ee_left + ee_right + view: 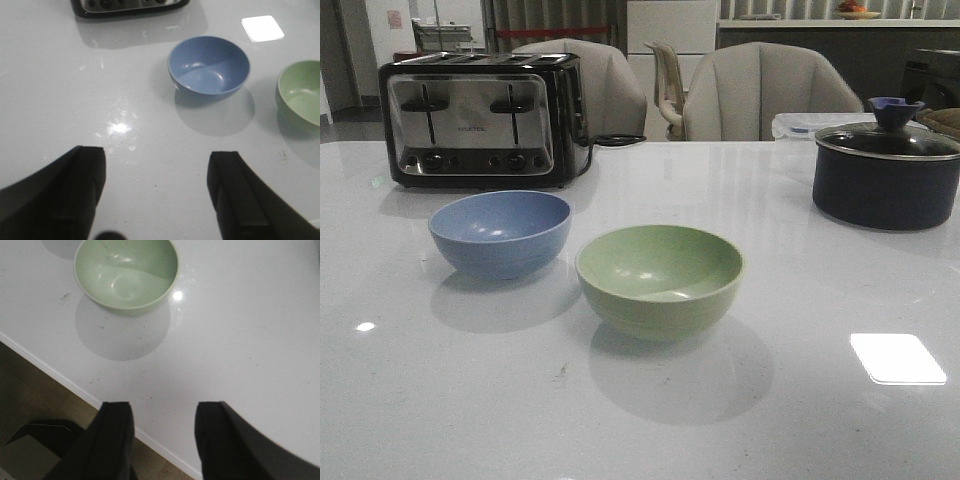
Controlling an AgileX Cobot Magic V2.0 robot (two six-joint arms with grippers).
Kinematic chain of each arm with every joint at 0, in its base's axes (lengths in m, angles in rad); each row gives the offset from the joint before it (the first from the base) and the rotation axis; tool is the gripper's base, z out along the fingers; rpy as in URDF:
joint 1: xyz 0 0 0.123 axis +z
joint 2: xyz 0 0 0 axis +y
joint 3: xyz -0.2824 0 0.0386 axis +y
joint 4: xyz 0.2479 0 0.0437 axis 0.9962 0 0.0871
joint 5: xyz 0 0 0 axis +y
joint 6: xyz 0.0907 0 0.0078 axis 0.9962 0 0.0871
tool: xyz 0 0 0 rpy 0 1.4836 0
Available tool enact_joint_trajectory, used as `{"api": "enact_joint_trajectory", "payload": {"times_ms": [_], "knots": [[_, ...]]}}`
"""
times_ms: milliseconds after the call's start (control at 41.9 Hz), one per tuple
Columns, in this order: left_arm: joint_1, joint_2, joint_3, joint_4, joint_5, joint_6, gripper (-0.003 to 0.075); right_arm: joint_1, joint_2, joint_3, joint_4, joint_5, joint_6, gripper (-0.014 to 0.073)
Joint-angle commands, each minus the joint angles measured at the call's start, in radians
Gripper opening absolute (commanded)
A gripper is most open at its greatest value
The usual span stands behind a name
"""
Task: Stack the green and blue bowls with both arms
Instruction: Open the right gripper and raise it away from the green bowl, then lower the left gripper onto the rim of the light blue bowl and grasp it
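Observation:
The dusty blue bowl (pixel 500 232) stands upright and empty on the white table, left of centre. The pale green bowl (pixel 660 278) stands upright and empty beside it, nearer the front, a small gap between them. Neither arm shows in the front view. In the left wrist view my left gripper (pixel 156 162) is open and empty above bare table, well short of the blue bowl (pixel 209 65), with the green bowl (pixel 301 97) at the frame edge. In the right wrist view my right gripper (pixel 162 412) is open and empty over the table's front edge, apart from the green bowl (pixel 126 274).
A black and chrome toaster (pixel 480 118) stands at the back left. A dark navy lidded pot (pixel 886 165) stands at the back right. Chairs (pixel 760 92) stand behind the table. The table's front edge (pixel 60 377) and the floor show in the right wrist view.

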Motion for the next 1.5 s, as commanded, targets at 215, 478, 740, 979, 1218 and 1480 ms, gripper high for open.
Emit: {"api": "enact_joint_trajectory", "payload": {"times_ms": [215,478,740,979,1218,1480], "knots": [[-0.034,0.299,-0.218,-0.014,0.055,0.008,0.0498,-0.001,-0.076,-0.020,-0.009,-0.043,-0.001,0.0419],[-0.034,0.640,-0.399,-0.014,0.053,0.008,0.0498,-0.001,-0.076,-0.020,-0.009,-0.043,-0.001,0.0419],[-0.034,0.964,-0.616,-0.038,0.038,0.008,0.0498,-0.001,-0.076,-0.020,-0.009,-0.043,-0.001,0.0419],[-0.034,1.183,-0.772,-0.040,-0.005,0.008,0.0498,-0.001,-0.076,-0.020,-0.009,-0.043,-0.001,0.0419],[-0.034,1.287,-0.819,-0.047,-0.087,0.008,0.0495,-0.001,-0.076,-0.020,-0.009,-0.043,-0.001,0.0419],[-0.034,1.296,-0.821,-0.053,-0.111,0.008,0.0237,-0.001,-0.076,-0.020,-0.009,-0.042,-0.001,0.0419]]}}
